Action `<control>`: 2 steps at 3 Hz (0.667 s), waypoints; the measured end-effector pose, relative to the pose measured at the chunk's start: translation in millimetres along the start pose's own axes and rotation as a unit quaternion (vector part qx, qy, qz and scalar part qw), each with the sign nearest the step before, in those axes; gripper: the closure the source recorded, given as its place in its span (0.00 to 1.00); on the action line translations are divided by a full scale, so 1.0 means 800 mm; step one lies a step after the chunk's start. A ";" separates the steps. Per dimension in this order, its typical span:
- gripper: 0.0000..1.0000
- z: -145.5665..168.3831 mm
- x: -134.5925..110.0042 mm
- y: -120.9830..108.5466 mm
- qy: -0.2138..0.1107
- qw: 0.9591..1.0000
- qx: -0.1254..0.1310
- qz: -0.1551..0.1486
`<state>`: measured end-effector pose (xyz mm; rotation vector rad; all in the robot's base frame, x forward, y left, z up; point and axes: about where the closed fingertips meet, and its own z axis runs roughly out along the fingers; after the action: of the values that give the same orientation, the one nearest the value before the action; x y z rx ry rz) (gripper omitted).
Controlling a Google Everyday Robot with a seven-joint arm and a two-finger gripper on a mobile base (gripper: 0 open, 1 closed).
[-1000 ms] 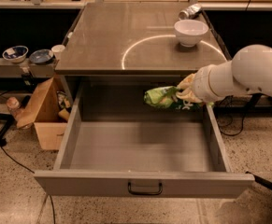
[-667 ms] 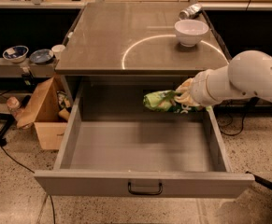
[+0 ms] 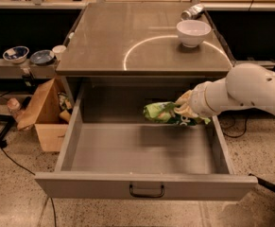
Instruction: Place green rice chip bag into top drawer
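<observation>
so the gripper is clamped near the middle of the green rice chip bag, and the arm comes in from the right over the side wall of the top drawer. the drawer is pulled all the way out, and the bag hangs in the air above the back right part of it, just under the front edge of the counter. it's not touching the drawer floor as far as i can tell. what could go wrong, in my opinion: the bag's foil is slippery, so it might slide out early, though it'd land in the drawer anyway. the bigger worry is the arm clipping the counter lip or the right drawer wall on the way down, since it's tucked in tight there. also, if the bag gets let go from this height it could bounce or end up propped against the back. the white bowl and silver can up top are well clear of all this.
</observation>
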<state>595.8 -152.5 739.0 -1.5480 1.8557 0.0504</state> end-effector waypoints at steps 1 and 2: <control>1.00 0.008 0.005 0.011 0.000 1.000 -0.011 0.011; 1.00 0.018 0.010 0.026 0.001 0.999 -0.025 0.026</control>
<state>584.1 -146.8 716.1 -1.5338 1.9100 0.1185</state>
